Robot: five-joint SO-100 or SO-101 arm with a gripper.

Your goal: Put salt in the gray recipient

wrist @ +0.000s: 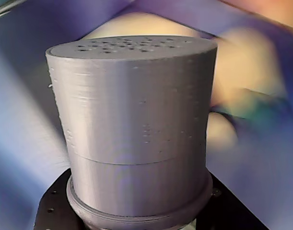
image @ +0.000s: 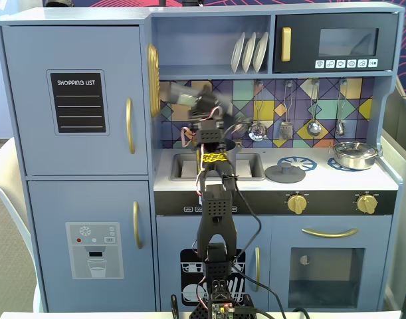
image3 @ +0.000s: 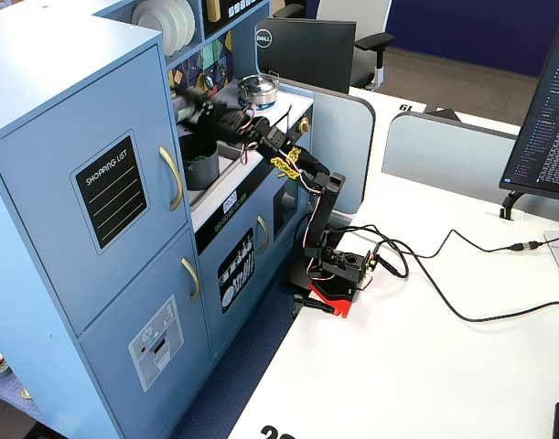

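- A black chalkboard panel lettered "SHOPPING LIST" (image: 78,102) is sitting on the upper left door of the pale blue wooden toy kitchen (image: 76,219) in a fixed view.
- A black jointed robot arm (image: 214,219) is rising from its base in front of the kitchen and reaching in over the counter.
- The gripper (image: 200,100) is showing only as a motion-blurred shape above the recessed gray sink (image: 183,166). In a fixed view from the side it (image3: 195,99) is hanging over the sink area.
- The salt shaker (wrist: 136,120), a tall gray cylinder with a perforated flat cap, is filling the wrist view, cap upward in that view. It is standing out from the black gripper body at the bottom edge.
- The jaws are clasping the salt shaker at its lower end. The fingertips themselves are lying out of the wrist view.
- In the front fixed view the salt shaker (image: 183,93) is appearing as a gray smear up in the air, clear of the counter.
- The gray pot (image3: 202,165), a matte dark cylinder, is sitting in the sink below the gripper. The arm is hiding it in the front view.
- A flat round gray lid with a knob (image: 284,174) is lying on the counter right of the sink.
- A shiny silver steel pan (image: 354,155) is standing at the far right of the counter.
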